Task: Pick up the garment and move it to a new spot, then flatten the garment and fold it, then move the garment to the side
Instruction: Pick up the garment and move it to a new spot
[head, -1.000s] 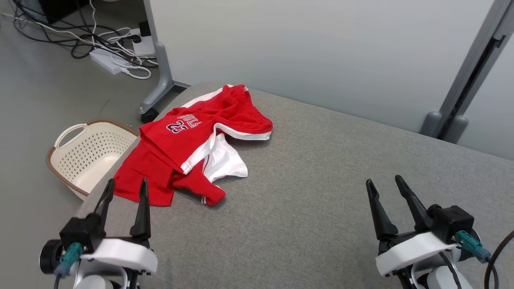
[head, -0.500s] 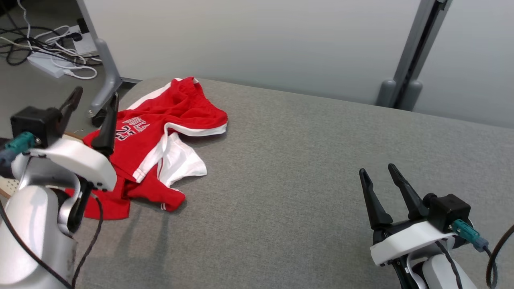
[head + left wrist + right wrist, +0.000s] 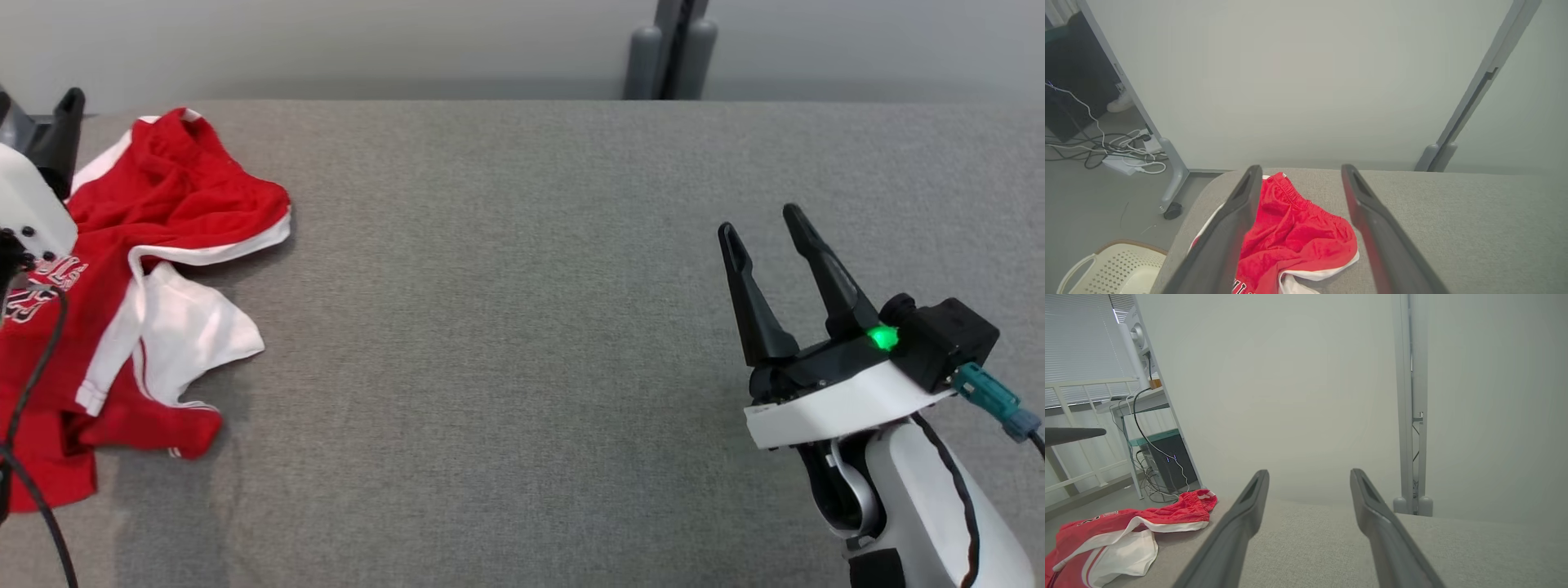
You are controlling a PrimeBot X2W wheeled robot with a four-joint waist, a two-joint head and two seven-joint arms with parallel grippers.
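Observation:
The garment is a crumpled red and white sports set lying at the left end of the grey padded table. My left gripper hangs over the garment's left part at the head view's left edge, its white body covering some of the red cloth. In the left wrist view the left gripper is open and empty, with the garment below and between its fingers. My right gripper is open and empty, above the table's right side, far from the garment. From the right gripper the garment shows at lower left.
A cream perforated basket stands on the floor beside the table's left end. Cables and a power strip lie on the floor behind it. A grey partition wall with a wheeled post stands behind the table.
The head camera has swung right, so the garment now sits at the view's left edge. My left arm has risen from the table's front edge to over the garment. Both grippers stay open.

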